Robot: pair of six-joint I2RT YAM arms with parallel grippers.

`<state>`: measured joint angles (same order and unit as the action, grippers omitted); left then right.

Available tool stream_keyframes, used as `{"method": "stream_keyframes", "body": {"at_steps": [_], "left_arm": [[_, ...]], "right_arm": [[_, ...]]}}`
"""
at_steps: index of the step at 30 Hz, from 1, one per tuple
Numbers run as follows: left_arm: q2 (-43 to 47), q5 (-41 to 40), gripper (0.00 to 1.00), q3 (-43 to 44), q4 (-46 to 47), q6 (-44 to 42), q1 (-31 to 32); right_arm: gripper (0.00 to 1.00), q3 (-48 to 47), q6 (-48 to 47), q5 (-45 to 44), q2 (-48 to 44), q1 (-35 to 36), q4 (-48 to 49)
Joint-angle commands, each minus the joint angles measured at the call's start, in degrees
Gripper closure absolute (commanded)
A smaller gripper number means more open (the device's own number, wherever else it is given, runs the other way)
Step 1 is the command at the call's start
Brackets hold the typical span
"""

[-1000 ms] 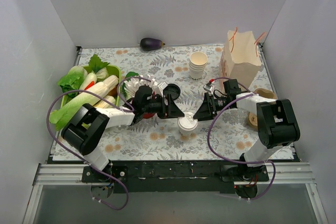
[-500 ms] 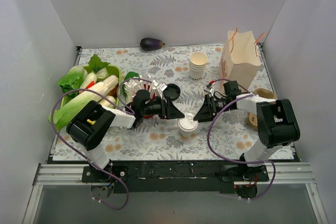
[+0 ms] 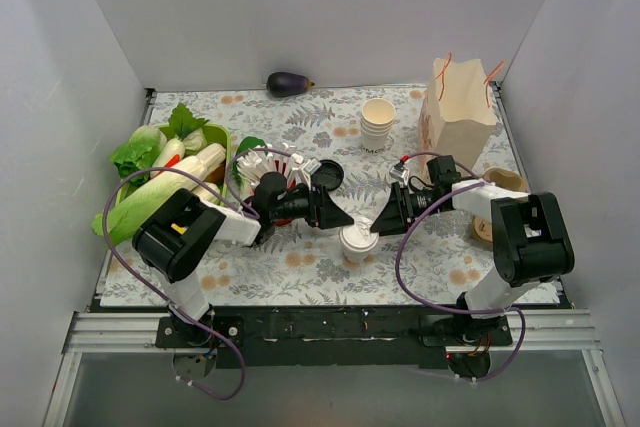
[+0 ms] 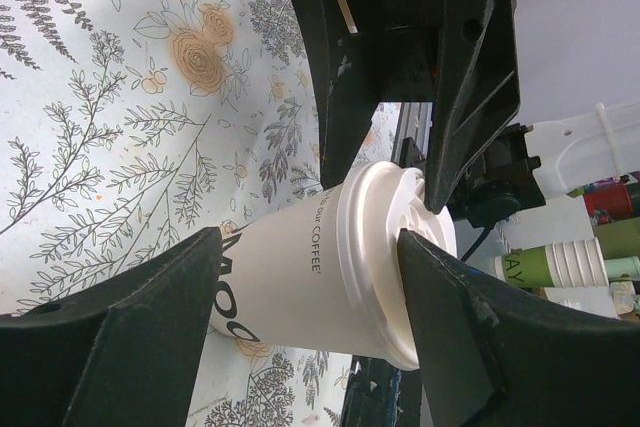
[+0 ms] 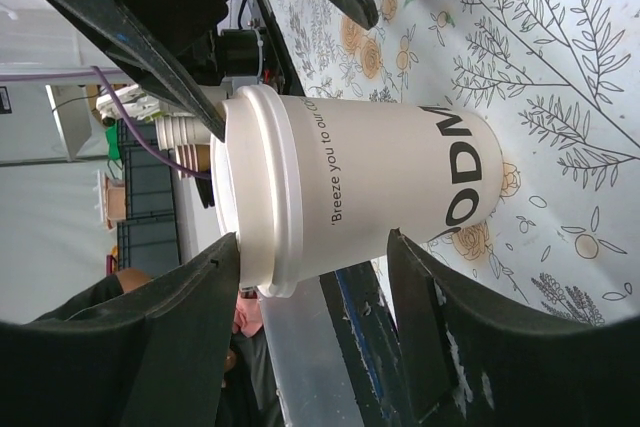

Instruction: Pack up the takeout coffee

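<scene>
Both the left tool (image 3: pixel 337 215) and the right tool (image 3: pixel 380 223) have stayed close to the takeout coffee (image 3: pixel 357 240).

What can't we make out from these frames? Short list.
- Contact: whether the left gripper or the right gripper touches the takeout coffee. In both wrist views, the grippers' own fingers cover the cup's edges.
- Cup print: cut off by a finger in the left wrist view and by the cup's curve in the right, too small in the top view.
- Paper bag contents: hidden by its own walls in the top view.
- Red-and-white item: partly covered by the left arm in the top view.
</scene>
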<state>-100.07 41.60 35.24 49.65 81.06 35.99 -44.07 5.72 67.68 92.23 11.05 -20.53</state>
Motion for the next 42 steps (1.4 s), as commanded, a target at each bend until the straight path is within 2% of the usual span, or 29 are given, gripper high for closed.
{"method": "stream_keyframes", "body": {"at_steps": [1,8,12,17,28,34,42], "left_arm": [[-0.66,1.10,0.27,-0.19,-8.87,-4.08,0.49],[6.73,3.22,0.10,4.83,-15.45,1.47,0.40],[9.19,3.66,0.08,4.31,-20.63,0.07,0.40],[10.60,5.06,0.07,1.76,-21.17,-0.55,0.40],[5.77,6.38,0.11,-0.17,-17.31,-1.34,1.10],[0.07,5.86,0.17,-3.34,-10.81,3.84,1.01],[-3.46,4.10,0.21,-2.90,-10.19,4.37,0.84]], "right_arm": [[0.34,0.66,-5.54,-8.10,-0.55,-0.76,-1.26],[0.28,0.48,-5.28,-1.25,-2.49,-1.38,-0.47],[0.25,0.13,-4.05,0.17,-3.19,-1.38,0.50],[0.24,-0.22,-4.05,0.87,-3.28,-1.47,0.32],[0.24,-0.14,-3.96,0.52,-1.88,-1.47,0.58],[0.28,1.27,-4.40,0.00,-1.26,-1.38,0.41],[0.35,4.52,-4.31,-1.50,-0.03,-1.47,1.28]]}}
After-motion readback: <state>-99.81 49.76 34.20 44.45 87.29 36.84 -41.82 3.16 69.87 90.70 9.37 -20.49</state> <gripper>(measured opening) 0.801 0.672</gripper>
